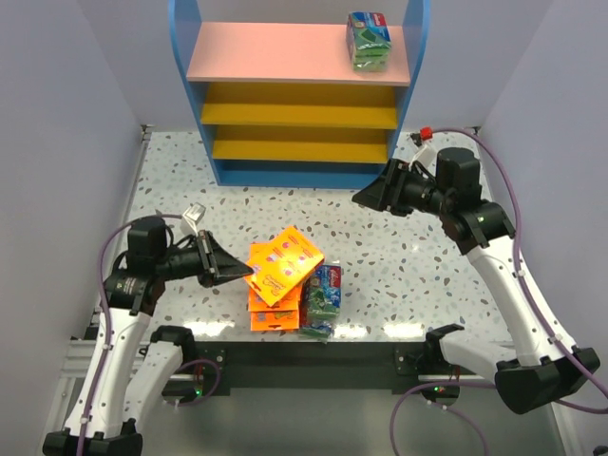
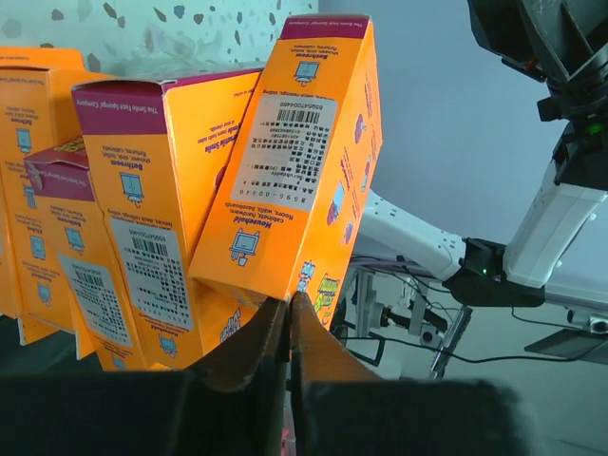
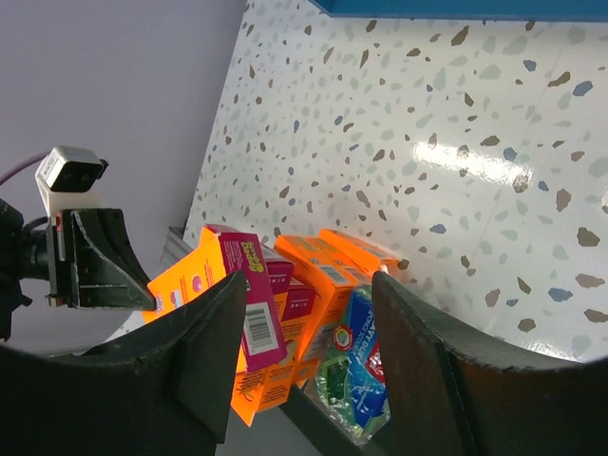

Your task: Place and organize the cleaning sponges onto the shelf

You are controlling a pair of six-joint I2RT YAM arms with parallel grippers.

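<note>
The orange sponge packs [image 1: 271, 309] are bright orange with small blue printed squares, and the tilted orange pack [image 2: 285, 161] shows a magenta end flap and a white barcode label; the wrapped sponge packs [image 1: 324, 294] are green and blue with a red logo. The shelf [image 1: 182, 47] has blue side panels and base, a pink top board [image 1: 275, 52] and yellow lower boards [image 1: 299, 116]. The table [image 1: 399, 275] is white terrazzo flecked grey, brown and blue, and the left gripper [image 1: 247, 273] and right gripper [image 1: 359, 199] are black.

The bright-orange rectangular cardboard pack [image 2: 285, 171] has a smooth, faintly sheened printed face. The green-and-blue sponge pack [image 3: 356, 366] wears glossy, crinkled plastic wrap. The speckled stone-look tabletop [image 3: 475, 161] is polished and glaring. The pink-topped blue shelf [image 1: 275, 52] looks smooth and matt.
</note>
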